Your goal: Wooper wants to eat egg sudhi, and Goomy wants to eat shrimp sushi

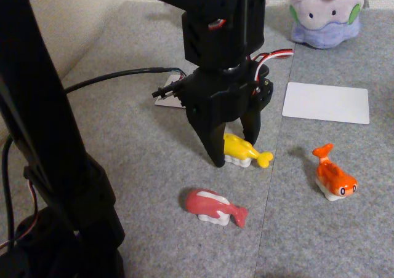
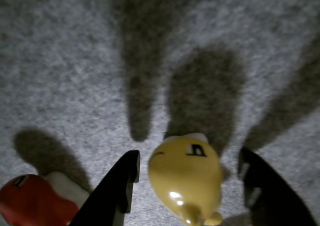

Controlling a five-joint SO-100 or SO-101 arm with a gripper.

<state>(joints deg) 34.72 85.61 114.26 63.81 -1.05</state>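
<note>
Your gripper is down on the grey felt mat, fingers apart and straddling the yellow egg sushi; in the wrist view one black finger stands either side of it with a gap on both, so nothing is clamped yet. That straddle looks like the set-up for a squeeze across its body

Egg sushi: glossy hard plastic, rounded, white rice base, little tail fin; likely slippery, so close squarely

Orange shrimp sushi sits apart toward the mat's right edge, forked tail up. Red piece lies nearer the front edge

Lilac plush Goomy, soft and blobby, waits at the far right corner with a white card laid before it, probably its plate
</note>
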